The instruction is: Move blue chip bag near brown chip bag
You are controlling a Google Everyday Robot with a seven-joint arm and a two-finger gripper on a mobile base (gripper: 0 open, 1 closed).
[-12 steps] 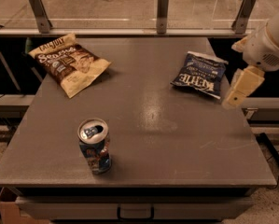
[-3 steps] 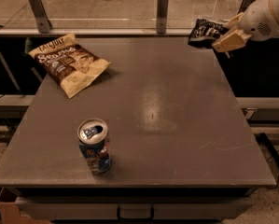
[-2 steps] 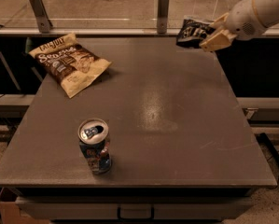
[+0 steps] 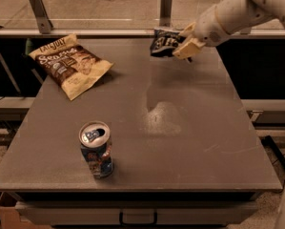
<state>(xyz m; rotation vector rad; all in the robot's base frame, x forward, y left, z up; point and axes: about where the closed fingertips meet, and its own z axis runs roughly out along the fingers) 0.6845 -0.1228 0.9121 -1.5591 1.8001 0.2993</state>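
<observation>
Drink can [image 4: 96, 149] nearest me: it is standing upright at about seven o'clock on the table [image 4: 199, 142], and I am treating it as no part of this job. Further back, at ten o'clock, the brown chip bag [image 4: 70, 63] is lying flat near the far left corner. Furthest off, at about one o'clock, the gripper [image 4: 185, 48] is pinching the blue chip bag [image 4: 164, 42] by its right edge, and the bag seems to be hanging clear of the tabletop. I am judging this to be the carry step. Next I am planning a leftward sweep toward ten o'clock, then a lowering and release just beside the brown chip bag, not on it.
</observation>
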